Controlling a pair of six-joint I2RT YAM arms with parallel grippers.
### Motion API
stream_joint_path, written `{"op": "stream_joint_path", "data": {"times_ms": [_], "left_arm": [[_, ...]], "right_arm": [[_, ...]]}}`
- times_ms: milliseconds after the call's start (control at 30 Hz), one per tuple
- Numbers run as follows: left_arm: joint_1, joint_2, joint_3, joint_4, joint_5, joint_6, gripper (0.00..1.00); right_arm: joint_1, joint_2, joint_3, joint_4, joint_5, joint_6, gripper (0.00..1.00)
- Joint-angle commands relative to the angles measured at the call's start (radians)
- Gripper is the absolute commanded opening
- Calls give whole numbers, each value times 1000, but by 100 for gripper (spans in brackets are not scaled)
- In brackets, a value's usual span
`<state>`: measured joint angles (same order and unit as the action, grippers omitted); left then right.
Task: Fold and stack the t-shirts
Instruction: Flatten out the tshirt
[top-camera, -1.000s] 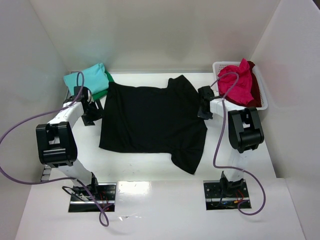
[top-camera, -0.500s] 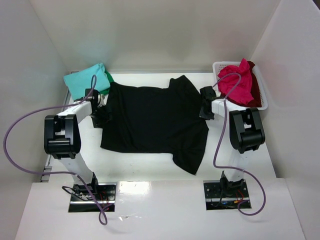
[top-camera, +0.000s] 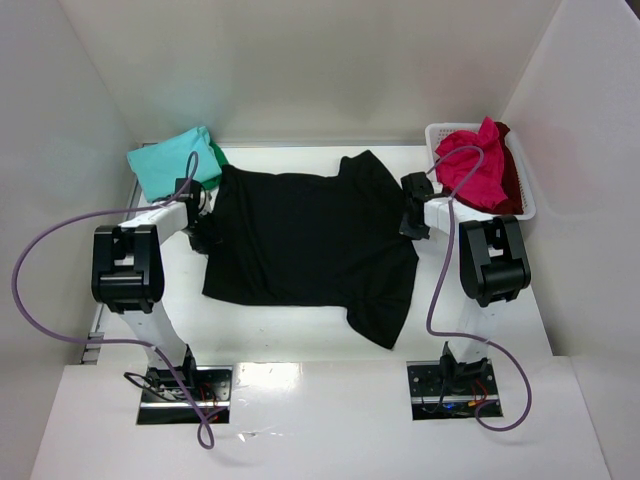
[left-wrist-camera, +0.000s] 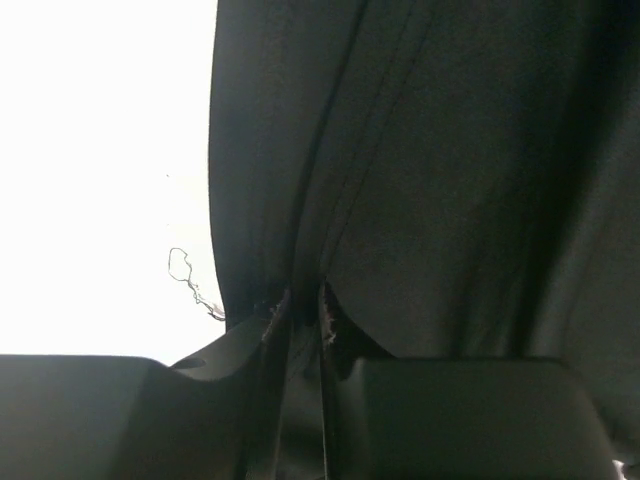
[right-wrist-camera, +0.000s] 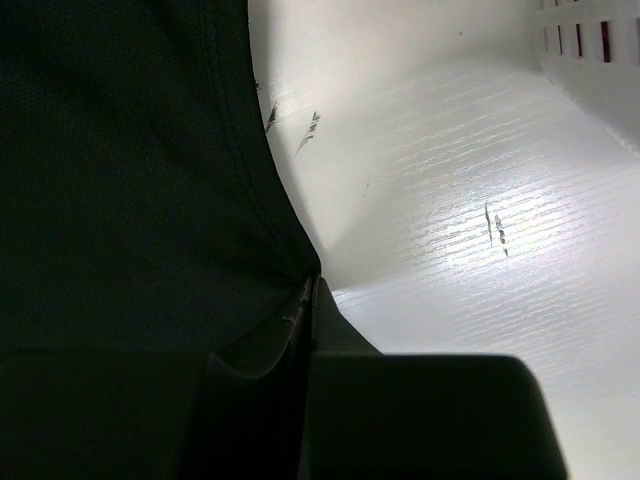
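Black cloth fills part of both wrist views. The black t-shirt (top-camera: 310, 235) lies spread flat in the middle of the table (top-camera: 300, 335), gripped at opposite side edges. The left gripper (top-camera: 207, 232) has its jaws narrow around a fold at the shirt's left edge, apparently nipping it, though that view is dark. The right gripper (top-camera: 408, 220) is clamped tight on the right edge.

Only the overhead view shows the teal t-shirt (top-camera: 168, 160) on the green t-shirt (top-camera: 216, 156) at far left. It also shows the pink-red t-shirt (top-camera: 475, 165) and dark red t-shirt (top-camera: 512, 180) in the white basket (top-camera: 526, 200). A loose thread (left-wrist-camera: 185, 275) shows only from the left wrist.
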<state>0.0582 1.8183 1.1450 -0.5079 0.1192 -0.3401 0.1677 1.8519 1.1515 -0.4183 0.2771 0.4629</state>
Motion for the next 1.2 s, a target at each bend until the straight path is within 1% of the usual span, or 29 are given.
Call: {"op": "stream_joint_path", "data": {"times_ms": [0,100,133,200,233,300,467,600,667,700,733,767,800,867,900,933,967,1033,1067,1100,1133,1167], "left_arm": [[-3,10,21,-6,-50,-14,17],[-3,-17,21,-15,-95,-25,14],[-3,-31,21,-24,-119,-36,11],[-3,-45,21,-35,-130,-46,11],[-3,-59,10,-35,-153,-59,7],[-3,-70,1,-44,-182,-77,3],[-3,-82,-8,-54,-191,-77,3],[26,-82,-27,-54,-191,-86,3],[35,-91,-27,-54,-191,-86,9],[35,-91,-27,-54,-191,-86,9],[35,-91,-27,-54,-179,-86,13],[35,-91,-27,-63,-167,-86,31],[35,-91,-27,-63,-158,-86,38],[35,-91,-18,-73,-148,-86,45],[35,-105,-7,-73,-148,-86,50],[35,-114,-7,-84,-138,-86,62],[35,-132,5,-84,-129,-86,68],[35,-148,15,-93,-116,-77,76],[35,-148,24,-106,-107,-77,78],[35,-169,24,-115,-78,-68,79],[35,-169,24,-115,-78,-68,79],[35,-184,33,-115,-38,-68,80]], "right_arm": [[-22,-14,-30,-34,34,-4,0],[-33,-14,-30,-34,34,-4,0],[-33,-14,-30,-34,34,-4,0],[-42,-14,-30,-34,34,-4,0],[-42,-14,-30,-34,34,-13,0],[-66,-23,-30,-34,34,-13,0],[-77,-23,-30,-34,34,-23,0],[-77,-23,-30,-34,34,-32,0],[-77,-23,-30,-25,34,-32,0],[-77,-23,-20,-25,34,-32,0],[-77,-11,-19,-25,22,-43,0],[-77,-11,-9,-25,-14,-53,11],[-77,-11,-9,-25,-33,-53,16],[-77,-31,0,-14,-71,-64,25],[-77,-61,1,-4,-123,-76,38],[-77,-80,1,10,-142,-76,44],[-77,-118,1,10,-174,-76,53],[-77,-151,1,33,-199,-76,64],[-77,-164,1,33,-211,-76,68],[-77,-175,13,33,-220,-76,76],[-77,-175,22,33,-234,-76,80],[-77,-184,36,21,-252,-76,87]]}}
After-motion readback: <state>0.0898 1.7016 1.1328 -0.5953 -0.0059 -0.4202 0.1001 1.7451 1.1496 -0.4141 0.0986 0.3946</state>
